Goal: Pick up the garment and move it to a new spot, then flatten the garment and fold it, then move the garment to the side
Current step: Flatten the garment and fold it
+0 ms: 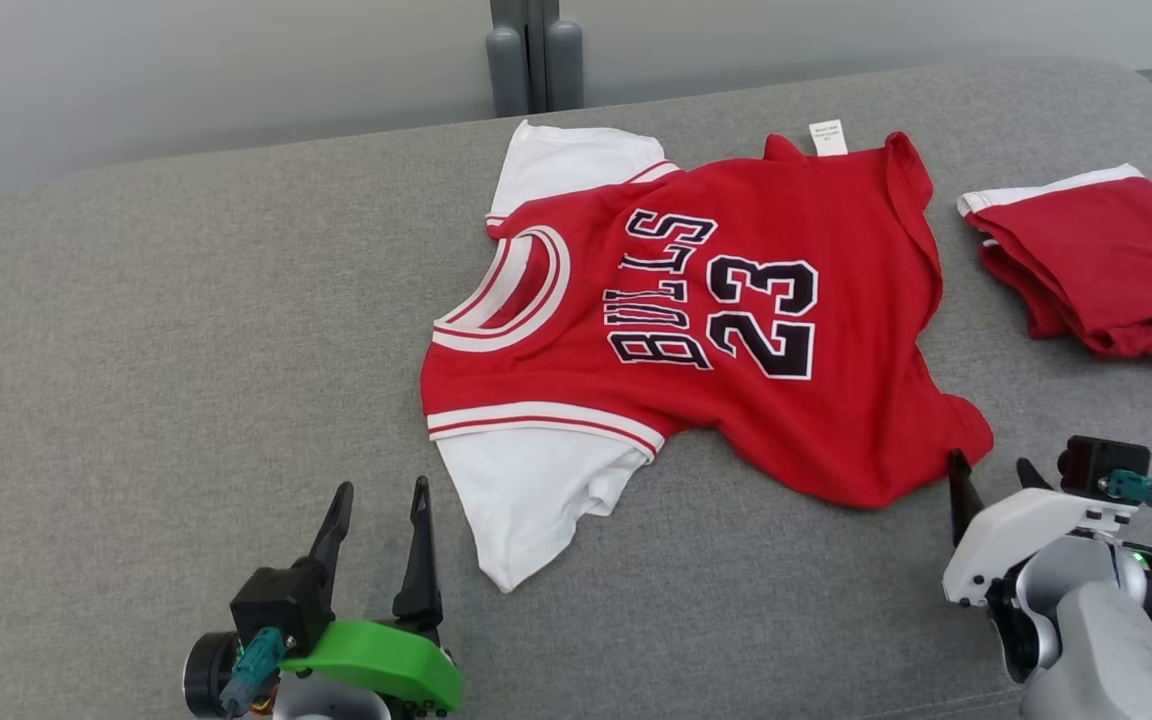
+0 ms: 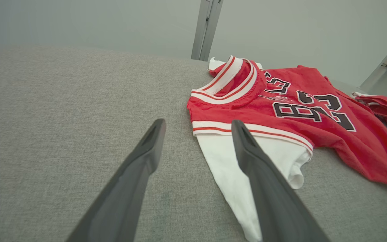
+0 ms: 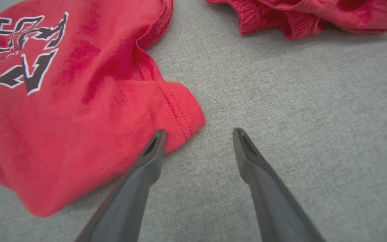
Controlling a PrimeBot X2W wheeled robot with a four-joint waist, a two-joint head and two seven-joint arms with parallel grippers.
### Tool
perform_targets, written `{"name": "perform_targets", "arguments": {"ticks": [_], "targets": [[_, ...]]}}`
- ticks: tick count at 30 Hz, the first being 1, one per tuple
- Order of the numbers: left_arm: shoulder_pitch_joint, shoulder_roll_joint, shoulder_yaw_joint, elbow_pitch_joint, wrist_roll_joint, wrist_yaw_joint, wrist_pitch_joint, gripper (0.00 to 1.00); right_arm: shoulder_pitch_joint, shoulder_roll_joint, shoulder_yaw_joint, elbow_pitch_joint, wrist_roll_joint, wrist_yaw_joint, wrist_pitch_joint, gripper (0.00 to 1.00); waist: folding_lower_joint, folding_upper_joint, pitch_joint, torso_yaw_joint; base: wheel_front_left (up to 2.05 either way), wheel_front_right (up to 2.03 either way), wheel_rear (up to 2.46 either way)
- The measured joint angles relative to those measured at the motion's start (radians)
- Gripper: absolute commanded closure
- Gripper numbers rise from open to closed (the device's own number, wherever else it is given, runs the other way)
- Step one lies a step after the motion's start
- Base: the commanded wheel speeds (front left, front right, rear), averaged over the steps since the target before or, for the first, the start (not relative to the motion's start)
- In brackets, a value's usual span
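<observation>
Left gripper (image 1: 382,485), right gripper (image 1: 989,460) both spread, empty, beside jersey (image 1: 696,330). Flattening stage, likely; next smooth wrinkled hem, then fold.

second red garment (image 1: 1096,260): beyond right hand (image 1: 988,460), cut off by the picture's edge | white tag (image 1: 828,137) on jersey (image 1: 736,330): print too small to read | white sleeve (image 2: 223,158): partly hidden behind one finger (image 2: 264,181) of left hand (image 2: 197,122) | right hand: finger bases hidden by own wrist

Red jersey (image 1: 736,330) lies spread on grey cushion (image 1: 186,350).
</observation>
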Motion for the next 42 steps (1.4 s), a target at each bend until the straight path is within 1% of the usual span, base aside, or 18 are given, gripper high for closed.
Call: {"name": "perform_targets", "arguments": {"ticks": [1, 2, 3, 4, 5, 8, 13, 17, 21, 24, 26, 32, 36, 40, 41, 42], "targets": [[-0.003, 0.001, -0.001, 0.0, 0.0, 0.0, 0.002, 0.0, -0.018, 0.0, 0.014, 0.029, 0.015, 0.0, -0.005, 0.0, 0.0, 0.0, 0.002, 0.003, 0.0, 0.0, 0.0], [-0.005, 0.001, -0.002, 0.0, 0.0, 0.0, 0.003, 0.0, -0.033, 0.0, 0.032, 0.056, 0.035, 0.0, -0.008, 0.31, 0.0, 0.0, 0.003, 0.007, 0.0, 0.0, 0.0], [-0.006, 0.001, -0.003, 0.001, 0.0, 0.0, 0.003, 0.0, -0.043, 0.001, 0.047, 0.074, 0.049, 0.0, -0.015, 0.52, 0.0, 0.0, 0.003, 0.009, 0.0, 0.0, 0.0], [-0.006, 0.001, -0.004, 0.001, 0.0, 0.003, 0.003, 0.0, -0.053, 0.002, 0.063, 0.092, 0.059, 0.0, -0.026, 0.64, 0.0, 0.0, 0.003, 0.012, 0.0, 0.0, 0.0], [-0.006, 0.002, -0.005, 0.002, 0.0, 0.003, 0.003, 0.0, -0.063, 0.003, 0.075, 0.108, 0.062, 0.0, -0.037, 0.71, 0.0, 0.0, 0.003, 0.015, 0.0, 0.0, 0.0], [-0.007, 0.002, -0.006, 0.002, 0.0, 0.007, 0.003, 0.0, -0.083, 0.003, 0.103, 0.129, 0.039, 0.0, -0.077, 1.0, 0.0, 0.0, 0.001, 0.019, 0.0, 0.0, 0.0], [-0.006, 0.004, -0.003, 0.001, -0.001, 0.009, 0.002, 0.0, -0.125, 0.002, 0.155, 0.118, -0.016, 0.0, -0.126, 1.0, 0.0, 0.0, -0.002, 0.014, 0.0, 0.0, 0.0], [-0.006, 0.005, -0.005, 0.0, -0.002, 0.013, 0.002, 0.0, -0.144, 0.003, 0.197, 0.083, -0.066, 0.0, -0.133, 1.0, 0.0, 0.0, -0.005, 0.004, 0.0, 0.0, 0.0], [-0.005, 0.005, -0.007, -0.002, -0.005, 0.016, 0.002, 0.0, -0.144, 0.003, 0.201, 0.035, -0.114, 0.0, -0.119, 1.0, 0.0, 0.0, -0.008, -0.005, 0.0, 0.0, 0.0], [-0.004, 0.006, -0.007, -0.004, -0.005, 0.018, 0.002, 0.0, -0.134, 0.003, 0.165, -0.011, -0.149, 0.0, -0.102, 1.0, 0.0, 0.0, -0.01, -0.011, 0.0, 0.0, 0.0], [-0.003, 0.006, -0.008, -0.006, -0.008, 0.02, 0.001, 0.0, -0.114, 0.003, 0.122, -0.05, -0.177, 0.0, -0.086, 1.0, 0.0, 0.0, -0.01, -0.014, 0.0, 0.0, 0.0], [-0.002, 0.008, -0.01, -0.009, -0.01, 0.021, 0.001, 0.0, -0.029, 0.0, -0.025, -0.137, -0.211, 0.0, -0.047, 1.0, 0.0, 0.0, -0.004, -0.018, 0.0, 0.0, 0.0], [-0.002, 0.01, -0.01, -0.009, -0.012, 0.021, 0.001, 0.0, 0.009, 0.001, -0.099, -0.16, -0.224, 0.0, -0.039, 1.0, 0.0, 0.0, -0.001, -0.019, 0.0, 0.0, 0.0], [-0.002, 0.012, -0.011, -0.006, -0.015, 0.021, 0.001, 0.0, 0.023, 0.001, -0.13, -0.156, -0.242, 0.0, -0.045, 1.0, 0.0, 0.0, -0.001, -0.022, 0.0, 0.0, 0.0], [-0.002, 0.012, -0.014, -0.003, -0.015, 0.021, -0.001, 0.0, 0.024, 0.001, -0.135, -0.145, -0.248, 0.0, -0.047, 0.85, 0.0, 0.0, -0.002, -0.023, 0.0, 0.0, 0.0], [-0.003, 0.012, -0.015, -0.002, -0.015, 0.021, -0.002, 0.0, 0.025, 0.002, -0.146, -0.133, -0.249, 0.0, -0.05, 0.56, 0.0, 0.0, -0.004, -0.024, 0.0, 0.0, 0.0]]}}
